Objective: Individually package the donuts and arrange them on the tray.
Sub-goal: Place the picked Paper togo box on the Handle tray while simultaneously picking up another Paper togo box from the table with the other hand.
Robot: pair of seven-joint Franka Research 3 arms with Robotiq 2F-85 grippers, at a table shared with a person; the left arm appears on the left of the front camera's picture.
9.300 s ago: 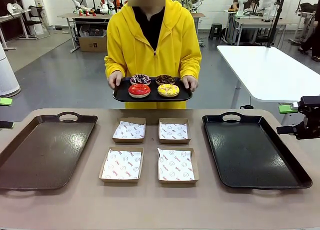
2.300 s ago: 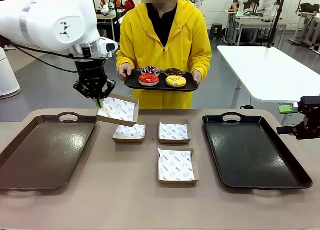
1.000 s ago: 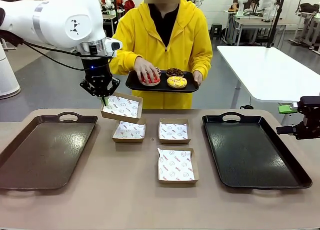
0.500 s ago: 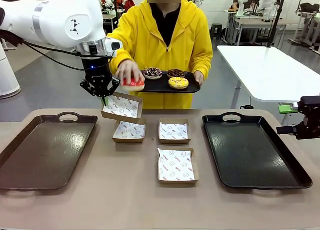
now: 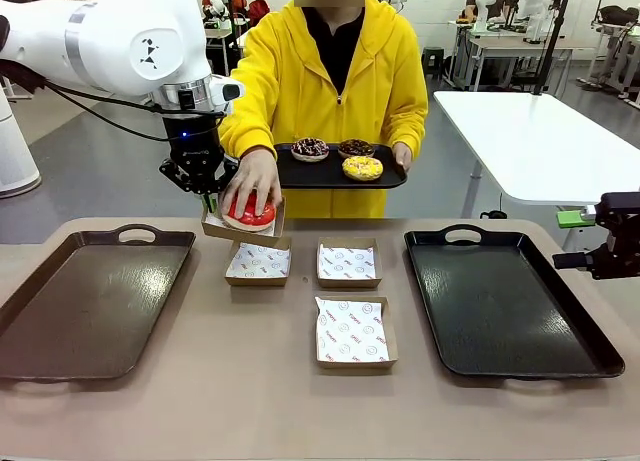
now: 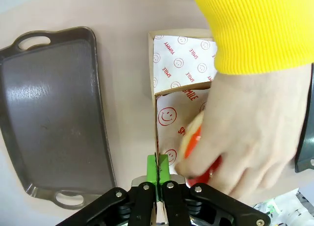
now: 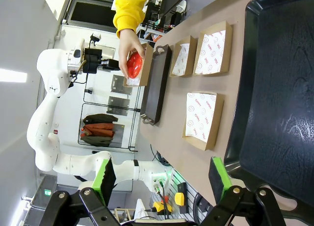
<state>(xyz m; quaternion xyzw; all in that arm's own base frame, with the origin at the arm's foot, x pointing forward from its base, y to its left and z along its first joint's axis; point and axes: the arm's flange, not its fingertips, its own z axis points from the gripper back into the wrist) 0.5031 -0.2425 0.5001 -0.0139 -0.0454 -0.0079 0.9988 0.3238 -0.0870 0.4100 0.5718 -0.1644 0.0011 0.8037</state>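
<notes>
here the left gripper [image 5: 207, 193] is pinched tight on the left edge of a paper-lined box [image 5: 240, 235], holding it in the air above the table [image 5: 250, 411]. the person's hand [image 5: 250, 179] covers the red donut [image 5: 250, 217], which lies on the paper in that box. the sprinkled dark donut [image 5: 310, 149], brown donut [image 5: 356, 147] and yellow donut [image 5: 362, 168] sit on the small tray [image 5: 300, 178] the person carries. the right gripper [image 7: 163, 173] hangs with its fingers wide apart, holding nothing, at the right edge of the big black tray [image 5: 510, 301].

Box liner paper [image 6: 181, 59]: red print "SMILE", "YUMMY".
</notes>
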